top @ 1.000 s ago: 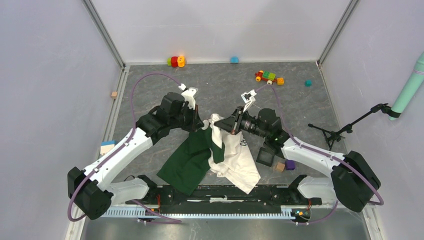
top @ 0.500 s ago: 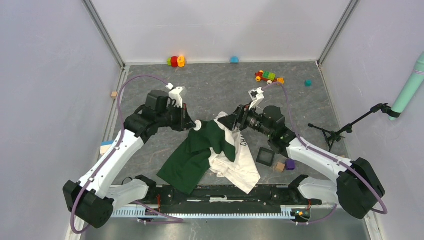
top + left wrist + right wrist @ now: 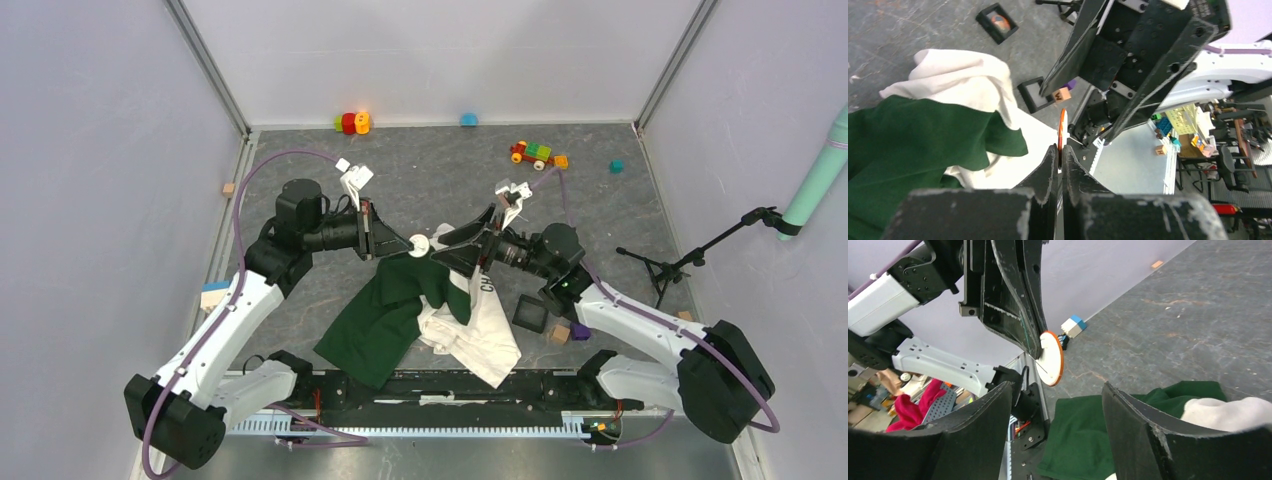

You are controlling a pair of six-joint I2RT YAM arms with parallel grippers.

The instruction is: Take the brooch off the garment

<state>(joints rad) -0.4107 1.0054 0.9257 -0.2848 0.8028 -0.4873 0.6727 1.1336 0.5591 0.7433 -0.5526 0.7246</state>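
Marbled grey desk [image 3: 440, 170]: above the soft garment [image 3: 385, 320] we saw our left hand [image 3: 407, 247] pinching the flat round brooch [image 3: 419, 245], right hand [image 3: 441, 247] open.

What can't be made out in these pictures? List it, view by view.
Top view: brooch too small for detail; garment lettering mostly folded under.
Left wrist: brooch edge-on in the left gripper, both faces hidden.
Right wrist: only its pale face shows; garment cut off by the bottom edge and the near fingers.
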